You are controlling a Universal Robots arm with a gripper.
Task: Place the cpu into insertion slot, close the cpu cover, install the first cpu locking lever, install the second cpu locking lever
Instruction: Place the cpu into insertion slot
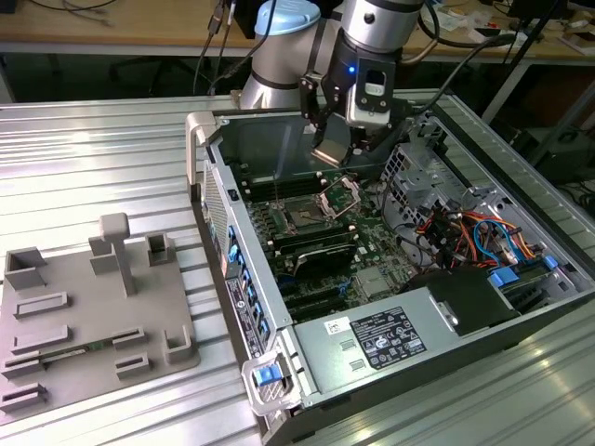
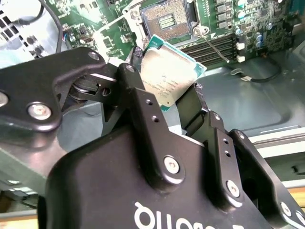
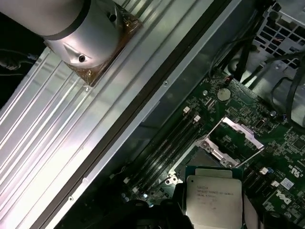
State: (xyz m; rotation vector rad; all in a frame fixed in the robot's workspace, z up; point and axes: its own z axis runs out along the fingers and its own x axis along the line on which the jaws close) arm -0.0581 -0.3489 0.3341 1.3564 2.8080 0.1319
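Hanging over the open computer case [image 1: 244, 279], the arm [image 1: 372, 28] holds the cpu [image 2: 167, 78] in its jaws, which are set wide on two opposite edges of the chip. In the second wrist view a black finger [image 2: 138, 95] presses against each side. The cpu is tilted, with its silver top showing in both wrist views, and it is up in the air, apart from everything below.

The slot [image 1: 304, 217] sits on the green motherboard [image 1: 376, 243], beneath the cpu and a little to the exterior view's left of it, with its contact field bare. The cover [image 1: 340, 193] stands raised on its hinge just beside the slot. In the second wrist view a thin lever [image 2: 213, 44] juts from the slot's corner across the memory slots [image 2: 205, 53].

The case lies on a ribbed metal desk [image 1: 93, 158]. A grey fixture plate [image 1: 84, 316] rests on the desk at the exterior view's left.
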